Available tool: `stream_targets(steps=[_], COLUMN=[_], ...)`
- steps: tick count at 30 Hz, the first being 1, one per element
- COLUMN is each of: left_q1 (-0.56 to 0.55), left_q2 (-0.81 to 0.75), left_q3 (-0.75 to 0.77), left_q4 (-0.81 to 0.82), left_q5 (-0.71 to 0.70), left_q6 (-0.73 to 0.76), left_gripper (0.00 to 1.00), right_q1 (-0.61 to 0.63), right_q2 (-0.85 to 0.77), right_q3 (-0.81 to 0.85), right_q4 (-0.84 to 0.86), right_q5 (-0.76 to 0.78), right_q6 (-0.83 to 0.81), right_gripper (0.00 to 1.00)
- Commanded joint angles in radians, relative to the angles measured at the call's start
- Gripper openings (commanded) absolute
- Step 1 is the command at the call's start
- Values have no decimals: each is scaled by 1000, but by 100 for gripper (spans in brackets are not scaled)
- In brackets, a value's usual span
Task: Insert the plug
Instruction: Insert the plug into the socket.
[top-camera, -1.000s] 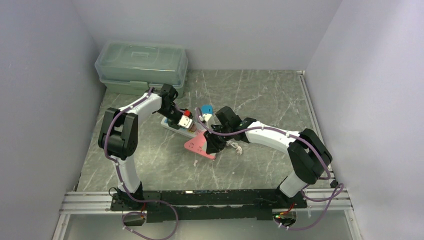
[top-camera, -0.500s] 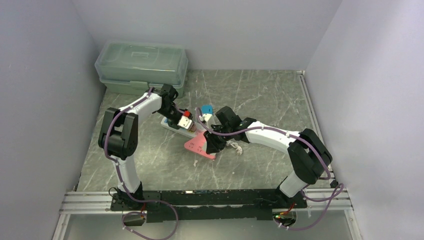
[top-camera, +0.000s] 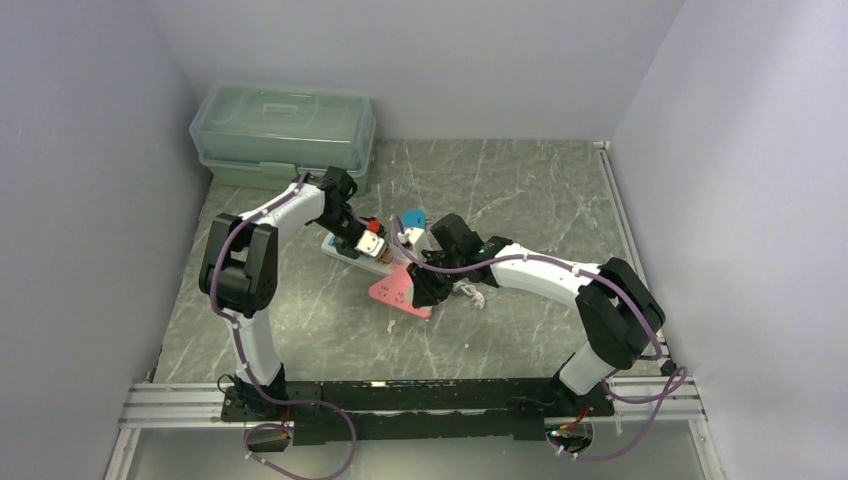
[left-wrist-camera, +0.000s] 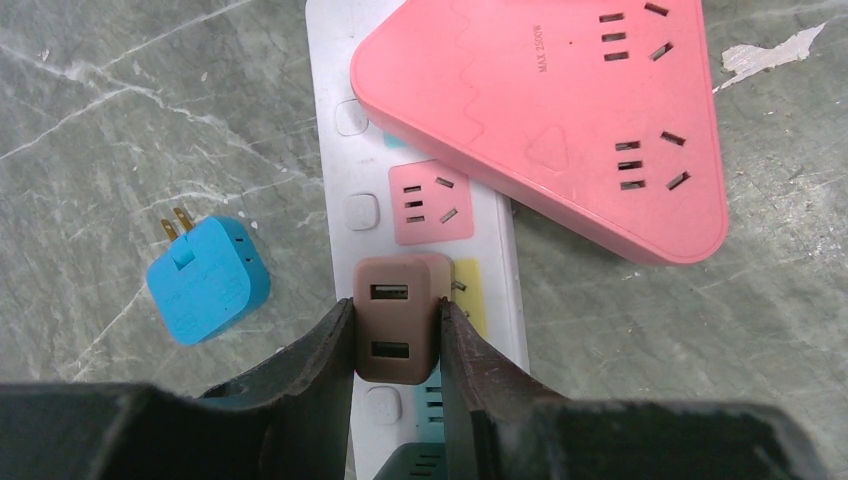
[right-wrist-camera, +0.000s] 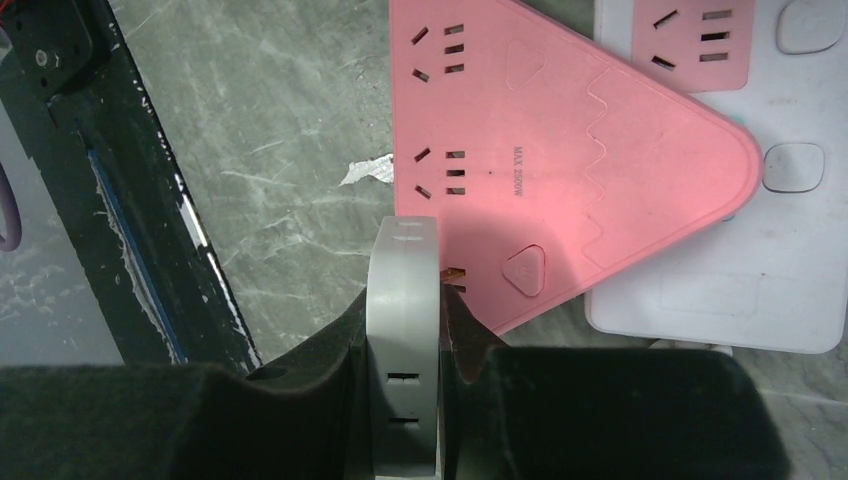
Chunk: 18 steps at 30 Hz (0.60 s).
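blue adapter: loose on the table, left of the white strip, prongs exposed
left gripper: clamped on brown USB plug
brown USB plug: over the yellow socket of white strip; seated or not, can't tell
pink strip: triangular, overlaps the white strip's right side
right gripper: pinching grey plug by its sides
grey plug: at the pink strip's near edge, brass prongs showing

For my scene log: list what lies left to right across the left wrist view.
Blue adapter → brown USB charger, held between the left fingers → pink triangular power strip. The white strip beneath overlaps both, so it is left out.
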<state>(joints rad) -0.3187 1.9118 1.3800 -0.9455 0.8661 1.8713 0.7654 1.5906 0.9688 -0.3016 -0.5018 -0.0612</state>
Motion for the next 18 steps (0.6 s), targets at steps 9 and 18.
stream_targets(steps=[9, 18], left_q1=[-33, -33], left_q2=[89, 81], left_q3=[-22, -48], left_q4=[-216, -196], left_q5=[-61, -47], left_q6=[118, 180], left_gripper=[6, 5], right_q1=[-28, -56], right_q2=[77, 129], right_q3=[13, 61], right_q4=[96, 72], right_q5=[236, 177], right_q6=[-95, -110], right_gripper=[0, 0])
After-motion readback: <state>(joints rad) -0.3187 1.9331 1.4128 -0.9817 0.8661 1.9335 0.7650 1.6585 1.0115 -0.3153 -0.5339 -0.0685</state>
